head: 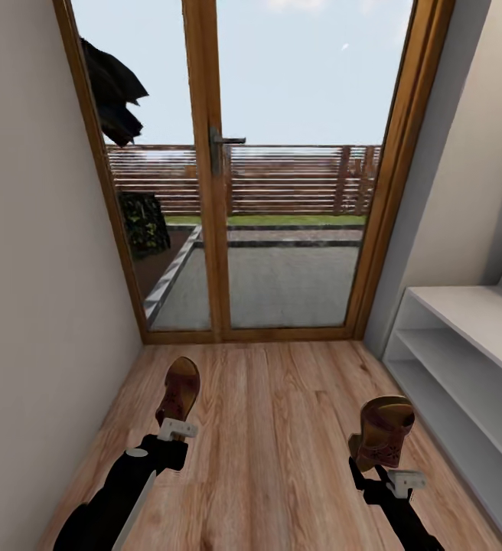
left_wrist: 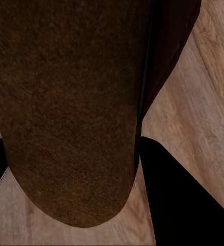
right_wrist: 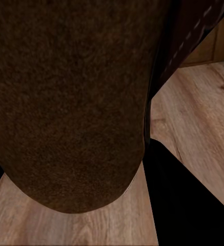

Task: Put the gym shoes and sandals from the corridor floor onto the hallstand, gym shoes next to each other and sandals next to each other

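Two sandals, one per arm, both off the corridor floor (head: 281, 428). Left end effector (head: 176, 428) is clamped on the left-hand sandal (head: 179, 392); the shoe sticks out past the fingertips, strap side toward the head camera, pointing toward the glass door (head: 281, 168). Right end effector (head: 392, 478) is clamped on the right-hand sandal (head: 385, 430), which sits just ahead of its fingertips with the patterned strap facing the camera.

Left wrist view: dark brown sole (left_wrist: 65, 102) directly ahead of the end effector, one black finger (left_wrist: 183, 200) beside its edge, wood planks beyond. Right wrist view: same layout, brown sole (right_wrist: 65, 102) close ahead, black finger (right_wrist: 188, 200) next to it, floor underneath.

Hallstand (head: 465, 360) is off to the outer side of the right end effector, well apart from it, the parts of its shelves in view bare. Gym shoes aren't in frame.
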Tool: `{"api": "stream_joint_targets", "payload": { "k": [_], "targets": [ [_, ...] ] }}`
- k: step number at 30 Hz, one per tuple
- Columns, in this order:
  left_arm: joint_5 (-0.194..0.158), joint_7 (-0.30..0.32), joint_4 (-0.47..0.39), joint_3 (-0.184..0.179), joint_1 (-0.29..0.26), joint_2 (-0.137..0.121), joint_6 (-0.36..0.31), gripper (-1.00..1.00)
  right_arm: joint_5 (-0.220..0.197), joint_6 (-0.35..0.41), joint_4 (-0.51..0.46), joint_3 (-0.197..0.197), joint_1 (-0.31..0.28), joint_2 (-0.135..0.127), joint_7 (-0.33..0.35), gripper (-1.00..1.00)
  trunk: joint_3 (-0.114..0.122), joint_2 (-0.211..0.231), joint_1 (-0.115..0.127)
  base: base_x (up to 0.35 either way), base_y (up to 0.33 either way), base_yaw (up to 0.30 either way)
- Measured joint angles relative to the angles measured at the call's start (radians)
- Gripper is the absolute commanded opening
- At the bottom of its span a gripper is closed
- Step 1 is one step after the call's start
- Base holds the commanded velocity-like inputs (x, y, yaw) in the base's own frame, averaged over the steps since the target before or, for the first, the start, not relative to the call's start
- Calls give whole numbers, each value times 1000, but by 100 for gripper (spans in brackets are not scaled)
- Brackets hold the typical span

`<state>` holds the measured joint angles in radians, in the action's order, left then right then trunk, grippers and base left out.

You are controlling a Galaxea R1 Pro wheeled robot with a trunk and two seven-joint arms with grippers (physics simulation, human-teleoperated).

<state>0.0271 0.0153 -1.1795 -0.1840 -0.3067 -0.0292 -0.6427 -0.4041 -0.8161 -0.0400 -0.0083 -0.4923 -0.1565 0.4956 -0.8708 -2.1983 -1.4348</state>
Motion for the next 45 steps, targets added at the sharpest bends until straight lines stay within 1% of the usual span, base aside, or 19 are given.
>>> {"api": "stream_joint_targets", "payload": {
  "k": [23,45],
  "targets": [
    [0,0,0,0,0,0,0,-100,0,0,0,1,0,0,3,-100,0,0,0,336,0,-10],
    [0,-1,0,0,0,0,0,-100,0,0,0,0,0,0,3,-100,3,0,0,313,0,-277]
  ]
}}
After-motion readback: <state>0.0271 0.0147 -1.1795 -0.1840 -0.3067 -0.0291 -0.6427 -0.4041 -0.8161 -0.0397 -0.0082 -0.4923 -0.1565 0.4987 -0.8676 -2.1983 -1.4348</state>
